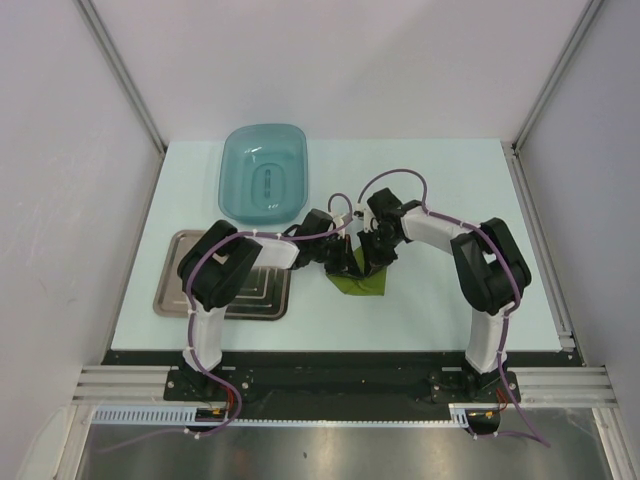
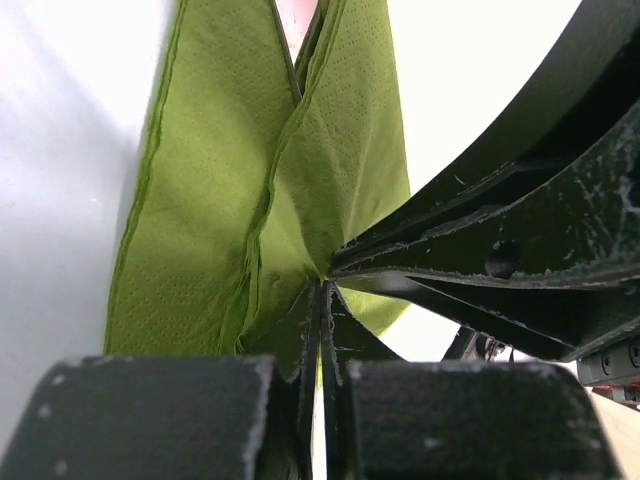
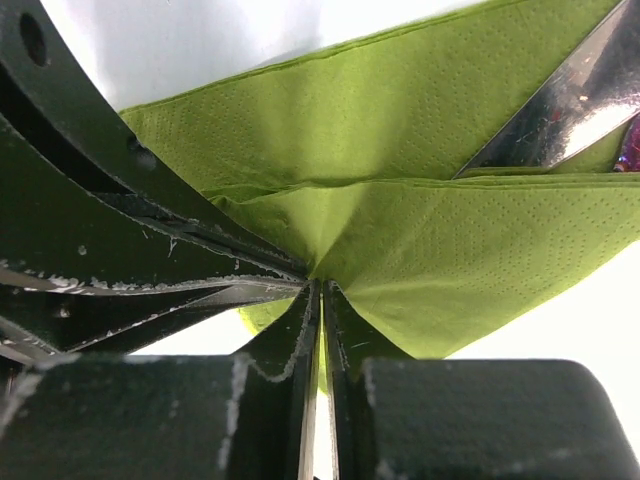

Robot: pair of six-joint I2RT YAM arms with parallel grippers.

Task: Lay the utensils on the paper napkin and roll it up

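Two items: left gripper (image 2: 322, 290) and right gripper (image 3: 318, 285), each clamped on the paper napkin (image 3: 450, 250), utensils (image 3: 560, 110) tucked inside. I judge this the rolling step; next needs both turning together.

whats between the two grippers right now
The paper napkin with utensils tucked inside: both wrist views show the left gripper and right gripper pinching one bunched fold, tips almost meeting.
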